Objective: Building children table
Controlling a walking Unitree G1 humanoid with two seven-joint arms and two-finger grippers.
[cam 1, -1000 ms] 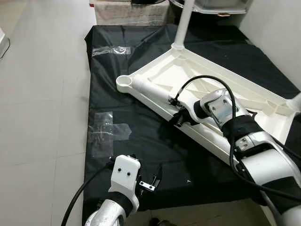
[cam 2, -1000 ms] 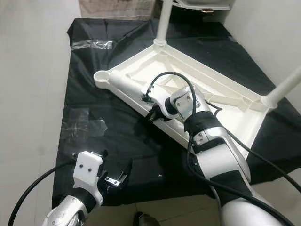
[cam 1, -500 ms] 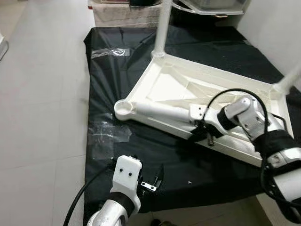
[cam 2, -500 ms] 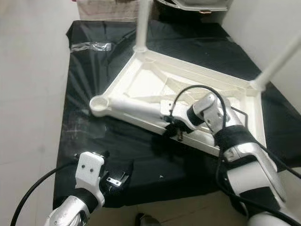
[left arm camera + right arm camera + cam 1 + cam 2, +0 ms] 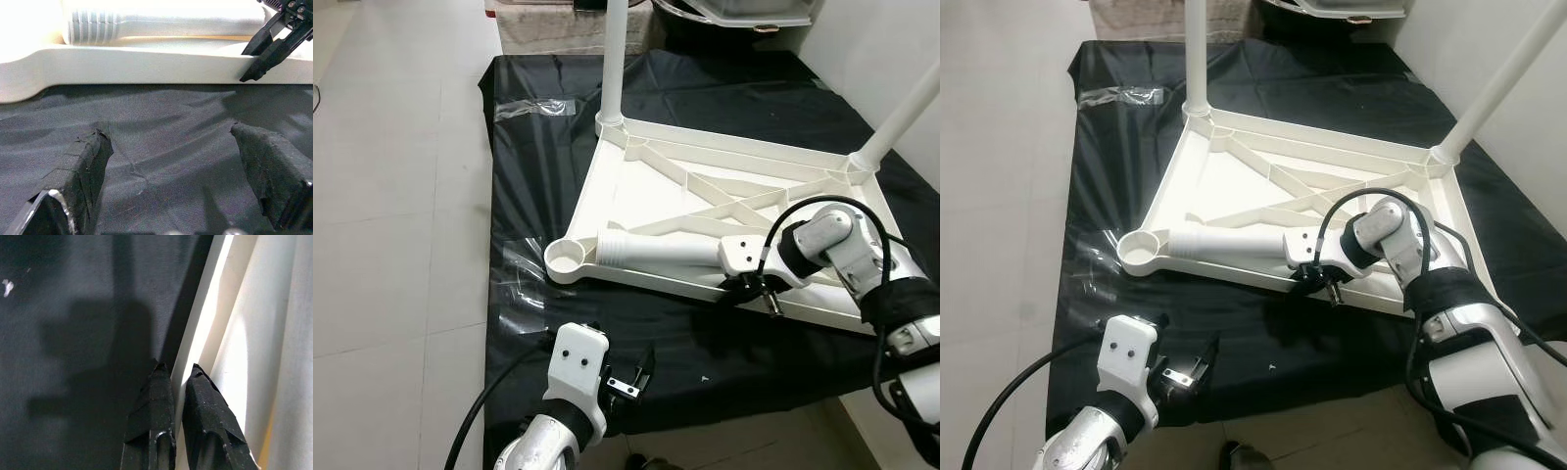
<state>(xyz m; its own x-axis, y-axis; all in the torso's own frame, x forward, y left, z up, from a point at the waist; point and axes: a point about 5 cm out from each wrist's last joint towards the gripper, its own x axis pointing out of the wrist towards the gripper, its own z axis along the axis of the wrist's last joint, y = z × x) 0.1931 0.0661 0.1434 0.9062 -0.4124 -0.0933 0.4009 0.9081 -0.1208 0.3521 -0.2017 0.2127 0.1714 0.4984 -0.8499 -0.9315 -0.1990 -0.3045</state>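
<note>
Tabletop (image 5: 656,186), upside down with legs pointing up, has its near rim pinched by right hand (image 5: 754,290).

You have no readable text, label, brand, number or sign to go by here. The white table top (image 5: 724,196), its legs, the black mat (image 5: 538,176) under it and both arms' housings look unmarked; anything printed on the blurred items beyond the mat's far edge is probably too small to read.
</note>
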